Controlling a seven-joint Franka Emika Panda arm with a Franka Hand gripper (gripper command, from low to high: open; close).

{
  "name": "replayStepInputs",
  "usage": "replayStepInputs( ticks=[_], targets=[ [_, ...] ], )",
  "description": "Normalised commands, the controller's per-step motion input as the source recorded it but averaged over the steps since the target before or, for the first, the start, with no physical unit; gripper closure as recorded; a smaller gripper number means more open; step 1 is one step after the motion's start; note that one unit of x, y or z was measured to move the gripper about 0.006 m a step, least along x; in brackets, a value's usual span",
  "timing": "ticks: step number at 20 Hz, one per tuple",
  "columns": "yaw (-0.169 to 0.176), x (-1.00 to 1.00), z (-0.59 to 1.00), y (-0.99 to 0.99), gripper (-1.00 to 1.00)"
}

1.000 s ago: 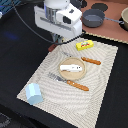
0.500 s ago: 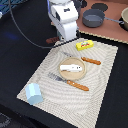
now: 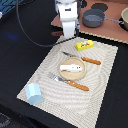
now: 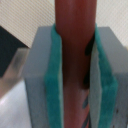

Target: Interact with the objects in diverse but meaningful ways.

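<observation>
My gripper (image 3: pixel 67 34) hangs over the far edge of the woven placemat (image 3: pixel 100 95). It is shut on the dark-brown stick (image 3: pixel 56 34), which pokes out toward the exterior view's left. In the wrist view the stick (image 4: pixel 75 45) is clamped between the teal pads (image 4: pixel 54 85). The yellow packet (image 3: pixel 84 45) lies on the mat just to the exterior view's right of the gripper. The small white oblong piece (image 3: pixel 71 67) lies on the tan plate (image 3: pixel 64 75). The pale-blue faceted block (image 3: pixel 34 93) stands at the mat's near left corner.
An orange-handled knife (image 3: pixel 91 61) and fork (image 3: pixel 75 84) flank the plate. A grey pot (image 3: pixel 93 19) and a second pot (image 3: pixel 125 12) stand on a brown board (image 3: pixel 112 30) behind the mat. A black cable (image 3: pixel 25 30) loops at the back left.
The arm has shifted a little toward the exterior view's right and straightened over the mat's far edge, with the stick still held. The other things have not moved.
</observation>
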Motion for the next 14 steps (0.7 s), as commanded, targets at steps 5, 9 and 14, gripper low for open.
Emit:
replayStepInputs(
  ticks=[5, 9, 14],
  targets=[
    [-0.044, 0.22, 0.02, -0.21, 1.0],
    [-0.076, 0.2, 0.14, -0.33, 1.0],
    [-0.013, 0.01, -0.12, -0.01, 1.0]
  ],
)
